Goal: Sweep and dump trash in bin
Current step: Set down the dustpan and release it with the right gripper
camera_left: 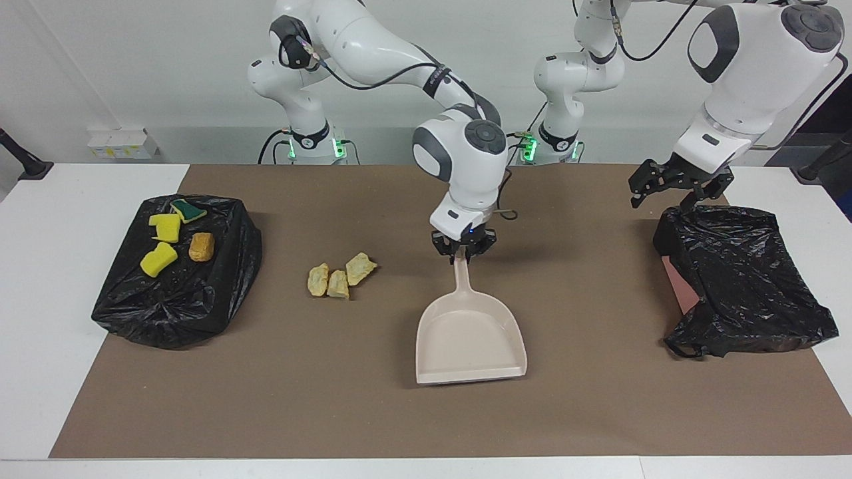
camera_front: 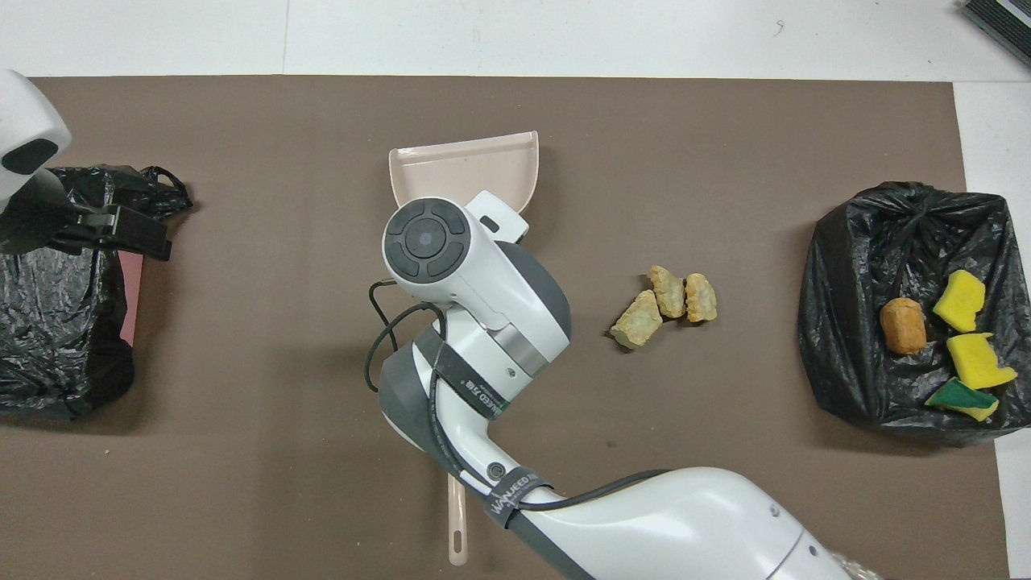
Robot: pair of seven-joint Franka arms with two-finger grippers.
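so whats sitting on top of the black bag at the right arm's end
Two bright yellow sponge bits, one green-backed bit and a golden-brown lump rest on top of the bag. Whatever lies inside or under the crumpled plastic is covered and cannot be seen.

a: where did the trash lie?

b: in two lots. three pale yellow-tan chunks (camera_left: 339, 276) sat on the brown mat (camera_left: 399, 412), bunched close, two touching side by side and the third angled off them toward the robots.

a: and the rest?

b: on top of the black-bagged bin (camera_left: 219, 279) at the right arm's end of the table. two bright yellow sponge bits (camera_left: 160, 245) lay there, one flat-edged, one curved. a green-backed sponge bit (camera_left: 190, 211) rested nearest the robots, green face up. a golden-brown rounded lump (camera_left: 201, 247) lay just beside the yellow ones, toward the chunks.

a: were the chunks near the bin?

b: well apart from it, out on the mat.
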